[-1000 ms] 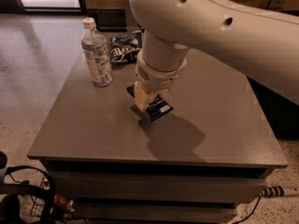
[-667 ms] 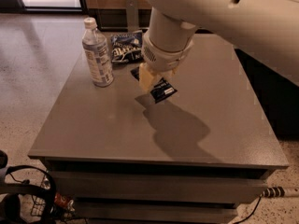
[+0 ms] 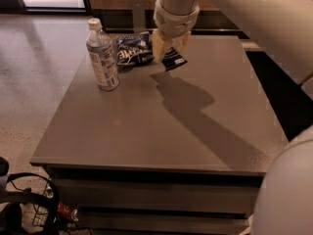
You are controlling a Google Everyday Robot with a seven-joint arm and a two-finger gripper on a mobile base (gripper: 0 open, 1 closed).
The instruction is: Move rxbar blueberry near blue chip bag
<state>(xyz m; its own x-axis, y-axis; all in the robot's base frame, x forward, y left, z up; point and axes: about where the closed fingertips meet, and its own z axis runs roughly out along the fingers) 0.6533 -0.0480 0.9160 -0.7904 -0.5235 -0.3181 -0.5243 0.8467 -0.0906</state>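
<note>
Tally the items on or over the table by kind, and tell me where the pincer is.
Bottles: 1, the water bottle, upright.
Snack bags: 1, the blue chip bag.
Bars: 1, the rxbar blueberry, held in the pincer, above the table beside the bag.
Total: 3.

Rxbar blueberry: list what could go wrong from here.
1. The gripper holds the rxbar blueberry tilted above the table, gripped near one end; it could slip out.
2. The blue chip bag lies just beside; lowering carelessly might land on or shove it.
3. A shoved bag could nudge the water bottle close by.
</note>
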